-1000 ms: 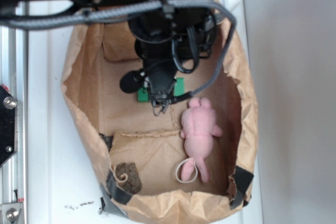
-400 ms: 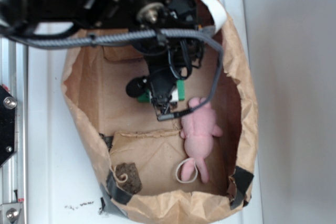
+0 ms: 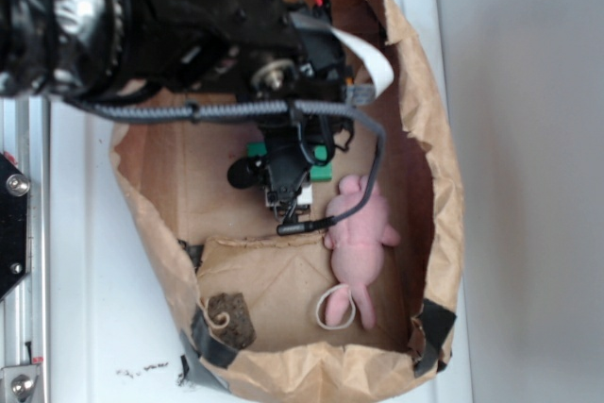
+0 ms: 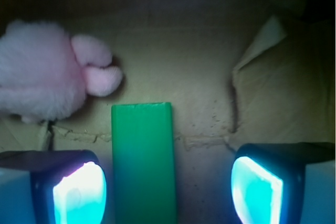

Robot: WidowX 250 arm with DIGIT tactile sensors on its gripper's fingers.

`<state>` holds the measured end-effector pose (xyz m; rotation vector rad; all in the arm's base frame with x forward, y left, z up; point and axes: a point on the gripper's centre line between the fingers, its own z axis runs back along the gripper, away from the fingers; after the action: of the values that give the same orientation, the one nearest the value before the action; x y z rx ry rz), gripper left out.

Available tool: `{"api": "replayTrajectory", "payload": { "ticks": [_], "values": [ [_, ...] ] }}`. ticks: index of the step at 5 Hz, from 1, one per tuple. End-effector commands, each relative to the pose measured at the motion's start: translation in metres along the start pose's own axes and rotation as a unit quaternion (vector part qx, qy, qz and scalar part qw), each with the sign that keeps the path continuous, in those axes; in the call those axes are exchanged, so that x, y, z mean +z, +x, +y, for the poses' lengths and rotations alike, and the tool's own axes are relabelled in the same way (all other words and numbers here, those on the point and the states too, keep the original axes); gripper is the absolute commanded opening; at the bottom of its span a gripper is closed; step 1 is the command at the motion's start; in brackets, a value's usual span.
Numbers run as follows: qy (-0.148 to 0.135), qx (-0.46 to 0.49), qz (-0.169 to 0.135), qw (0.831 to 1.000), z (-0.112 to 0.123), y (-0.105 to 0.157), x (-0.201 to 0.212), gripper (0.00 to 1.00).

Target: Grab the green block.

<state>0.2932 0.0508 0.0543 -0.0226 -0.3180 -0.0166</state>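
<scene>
A white table (image 3: pixel 85 261) carries a torn brown paper bag (image 3: pixel 444 233) lying open, its crumpled walls hemming the floor on every side. The black arm (image 3: pixel 170 25) fills the upper part, reaching down inside. A pink toy (image 3: pixel 361 233) lies by the right wall, free floor below and left of it. The end effector (image 4: pixel 168 184) stands wide, the green block (image 4: pixel 143 161) between its fingers, nearer the left pad (image 4: pixel 80 192), with room toward the right.
</scene>
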Motion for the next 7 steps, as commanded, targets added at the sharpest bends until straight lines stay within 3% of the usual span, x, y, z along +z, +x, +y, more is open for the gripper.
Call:
{"api": "replayTrajectory", "payload": {
  "ticks": [1, 4, 5, 7],
  "values": [
    [0.01, -0.023, -0.03, 0.999, -0.014, 0.003, -0.008, 1.0],
    [0.024, -0.023, -0.007, 0.999, -0.028, -0.011, -0.02, 1.0],
    [0.018, -0.019, -0.006, 1.0, -0.028, -0.012, -0.018, 0.0],
    [0.013, -0.017, -0.021, 1.0, -0.024, -0.015, -0.013, 0.0]
  ]
}}
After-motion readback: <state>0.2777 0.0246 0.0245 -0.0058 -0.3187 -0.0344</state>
